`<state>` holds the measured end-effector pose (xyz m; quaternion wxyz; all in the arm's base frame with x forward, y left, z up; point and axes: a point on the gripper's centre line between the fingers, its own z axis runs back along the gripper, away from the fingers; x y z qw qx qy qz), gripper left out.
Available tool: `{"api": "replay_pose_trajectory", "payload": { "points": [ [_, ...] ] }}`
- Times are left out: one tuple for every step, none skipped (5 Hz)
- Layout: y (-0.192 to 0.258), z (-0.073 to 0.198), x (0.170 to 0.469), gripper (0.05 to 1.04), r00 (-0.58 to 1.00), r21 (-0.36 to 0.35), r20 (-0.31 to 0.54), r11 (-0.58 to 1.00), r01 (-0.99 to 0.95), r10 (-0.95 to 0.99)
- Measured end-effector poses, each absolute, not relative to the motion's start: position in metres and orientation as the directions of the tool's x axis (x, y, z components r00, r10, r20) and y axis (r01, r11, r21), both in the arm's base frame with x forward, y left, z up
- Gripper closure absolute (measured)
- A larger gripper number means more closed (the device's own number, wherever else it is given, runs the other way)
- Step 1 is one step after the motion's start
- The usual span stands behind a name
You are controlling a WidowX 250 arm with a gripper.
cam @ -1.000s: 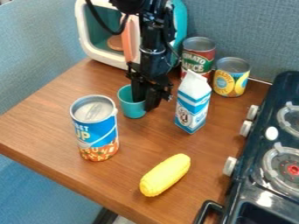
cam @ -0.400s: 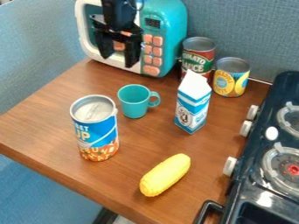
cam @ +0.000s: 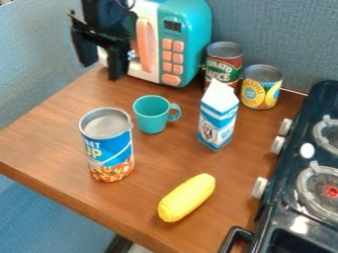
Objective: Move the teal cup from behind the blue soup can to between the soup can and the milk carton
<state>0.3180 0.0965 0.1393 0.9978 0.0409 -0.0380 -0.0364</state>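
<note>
Black two-finger gripper [cam: 100, 72]: hung at upper left, in front of the microwave's left part; contact with it impossible to confirm.
Jaws: spread apart and aimed downward, pinching nothing (hence no load to support).
Teal-and-white plastic toy microwave [cam: 192, 34]: set at the back of the table, front with coral handle and buttons turned outward, likely for access.
Small teal mug [cam: 151, 114]: upright on its base, between the tall can and the carton; handle turned toward the carton, leaving the rounded side toward the can.
Tall blue-and-orange cylindrical can [cam: 107, 151]: stood on its flat end, steady that way, near the table's left edge.
White-and-blue cardboard-like carton [cam: 217, 121]: upright on its squared base, gabled top uppermost.
Red-and-green labelled metal can [cam: 224, 66] and yellow-and-blue labelled metal can [cam: 261, 88]: upright side by side at the back, near the grey-blue fabric partition [cam: 277, 29].
Yellow plastic corn cob [cam: 187, 197]: laid on its side, as suits its rounded shape.
Brown wood-grain table [cam: 59, 143]: beneath all these, beside the black toy stove [cam: 280, 210].
</note>
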Motion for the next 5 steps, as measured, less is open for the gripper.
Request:
{"api": "replay_pose_trajectory", "payload": {
  "points": [
    [0.1,0.133,0.301,0.082,0.995,0.083,0.024,0.992,0.093,-0.095],
    [0.098,0.128,0.294,0.082,0.996,0.071,-0.007,0.994,0.087,-0.087],
    [0.086,0.13,0.285,0.082,0.995,0.042,-0.017,0.994,0.098,-0.097],
    [0.063,0.128,0.277,0.082,0.988,0.041,-0.012,0.987,0.156,-0.155],
    [0.045,0.128,0.273,0.082,0.981,0.046,0.001,0.98,0.192,-0.193]
  ]
}}
